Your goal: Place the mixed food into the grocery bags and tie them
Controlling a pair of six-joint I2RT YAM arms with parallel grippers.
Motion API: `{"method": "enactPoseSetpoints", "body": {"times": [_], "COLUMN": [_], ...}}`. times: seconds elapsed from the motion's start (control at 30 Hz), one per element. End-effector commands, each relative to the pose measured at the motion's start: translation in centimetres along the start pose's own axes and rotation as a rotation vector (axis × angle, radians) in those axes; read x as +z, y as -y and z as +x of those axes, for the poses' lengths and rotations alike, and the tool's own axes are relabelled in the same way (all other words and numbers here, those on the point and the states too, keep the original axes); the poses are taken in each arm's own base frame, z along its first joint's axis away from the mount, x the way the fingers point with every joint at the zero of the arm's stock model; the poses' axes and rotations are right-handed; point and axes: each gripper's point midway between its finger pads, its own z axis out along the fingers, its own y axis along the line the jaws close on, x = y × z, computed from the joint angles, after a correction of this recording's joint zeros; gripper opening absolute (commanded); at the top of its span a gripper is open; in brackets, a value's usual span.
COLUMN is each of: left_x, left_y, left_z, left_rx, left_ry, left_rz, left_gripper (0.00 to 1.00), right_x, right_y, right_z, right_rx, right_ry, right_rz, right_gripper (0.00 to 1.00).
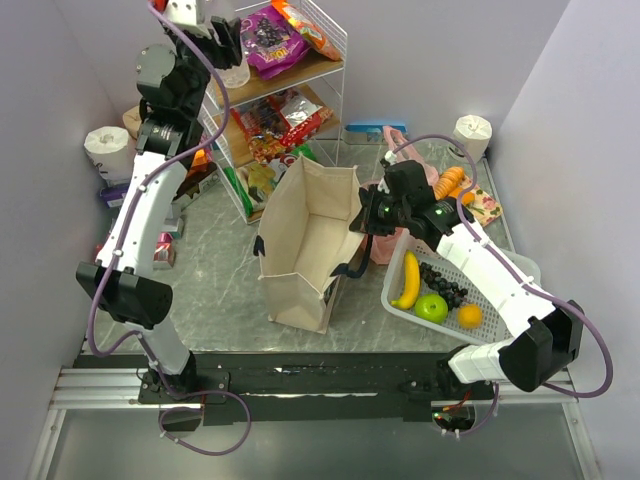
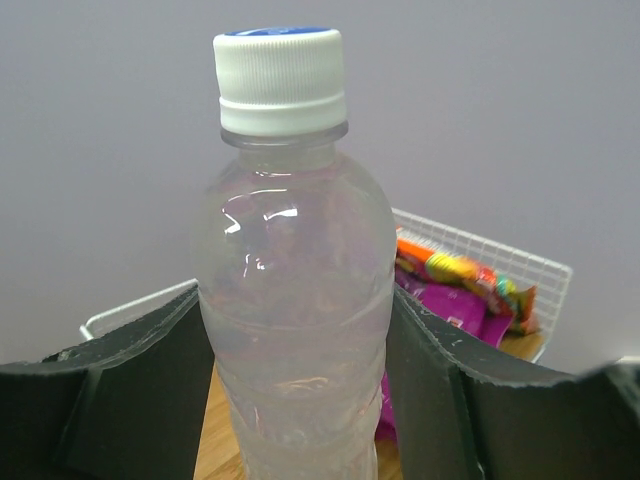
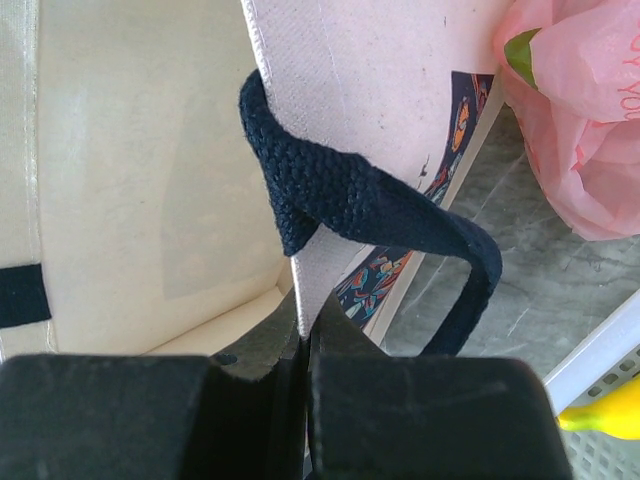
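Far left, on the wire shelf (image 1: pixel 318 66), the left hand (image 2: pixel 295 335) clasps the clear water bottle (image 2: pixel 290 250). The right hand (image 3: pixel 305 335) pinches the canvas tote (image 1: pixel 290 205) by its rim, at centre. Next, probably: carry bottle into tote.

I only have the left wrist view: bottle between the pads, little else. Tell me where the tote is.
Observer: The canvas tote stands open on the table, just in front of the wire rack.
Operator: Report the right arm.
Observer: The right end effector is shut on the tote's rim, beside a dark strap handle.
Operator: Now my bottle.
Observer: The clear bottle, in the left end effector, is up at the rack's top shelf.
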Motion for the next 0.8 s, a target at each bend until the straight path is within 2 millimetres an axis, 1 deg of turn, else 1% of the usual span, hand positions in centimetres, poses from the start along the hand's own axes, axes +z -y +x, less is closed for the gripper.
{"method": "enactPoseSetpoints", "body": {"times": [0.0,0.03,0.17,0.23,0.27,0.3,0.33,0.37,0.4,0.43,0.47,0.5,0.53,0.57,0.6,0.63,0.7,0.73,0.77], "left_x": [-2.9,-3.0,-5.2,-6.0,-6.9,-7.3,-7.6,-8.6,-9.1,-10.5,-10.9,-11.5,-12.8,-13.1,-13.4,-14.2,-15.4,-16.4,-17.3], "left_y": [1.2,1.6,3.6,4.8,6.2,7.0,7.8,9.2,9.8,10.0,11.0,11.4,11.5,12.7,13.0,13.3,14.3,14.9,16.1], "left_z": [-15.6,-15.7,-16.8,-16.9,-17.3,-17.4,-16.9,-17.2,-17.0,-18.2,-16.5,-16.2,-16.7,-14.5,-13.3,-11.1,-7.9,-5.0,-3.1], "left_rx": [-0.066,-0.074,-0.145,-0.171,-0.184,-0.156,-0.153,-0.171,-0.185,-0.205,-0.247,-0.264,-0.277,-0.291,-0.300,-0.308,-0.357,-0.364,-0.374], "left_ry": [0.422,0.423,0.429,0.413,0.409,0.401,0.370,0.361,0.349,0.365,0.320,0.310,0.306,0.247,0.209,0.149,0.064,-0.003,-0.069], "left_rz": [0.072,0.096,0.198,0.233,0.253,0.259,0.268,0.300,0.318,0.333,0.357,0.375,0.386,0.408,0.402,0.399,0.414,0.419,0.439], "left_gripper": [0.01,0.01,0.01,0.01,0.01,0.01,0.01,0.01,0.01,0.01,0.01,0.01,0.01,0.01,0.01,0.01,0.01,0.01,0.01], "right_x": [-1.7,-1.7,-1.7,-1.5,-1.6,-1.5,-1.6,-1.6,-1.6,-1.6,-1.6,-1.5,-1.4,-1.4,-1.3,-1.2,-1.1,-1.1,-1.1], "right_y": [-1.2,-1.3,-1.2,-1.1,-1.2,-1.0,-1.2,-1.3,-1.3,-1.3,-1.3,-1.3,-1.3,-1.4,-1.5,-1.4,-1.4,-1.4,-1.4], "right_z": [-2.2,-2.3,-2.5,-2.6,-2.7,-2.7,-2.8,-2.9,-3.1,-3.2,-3.3,-3.3,-3.4,-3.4,-3.4,-3.5,-3.4,-3.4,-3.4], "right_rx": [-0.024,-0.025,-0.027,-0.025,-0.025,-0.020,-0.022,-0.023,-0.023,-0.021,-0.021,-0.021,-0.019,-0.018,-0.020,-0.017,-0.013,-0.015,-0.013], "right_ry": [0.097,0.100,0.104,0.102,0.104,0.101,0.103,0.105,0.109,0.111,0.111,0.108,0.108,0.105,0.103,0.101,0.100,0.098,0.098], "right_rz": [-0.049,-0.048,-0.045,-0.046,-0.049,-0.043,-0.048,-0.047,-0.048,-0.047,-0.049,-0.049,-0.050,-0.051,-0.055,-0.055,-0.052,-0.051,-0.051], "right_gripper": [0.00,0.00,0.00,0.00,0.00,0.00,0.00,0.00,0.00,0.00,0.00,0.00,0.00,0.00,0.00,0.00,0.00,0.00,0.00]}}
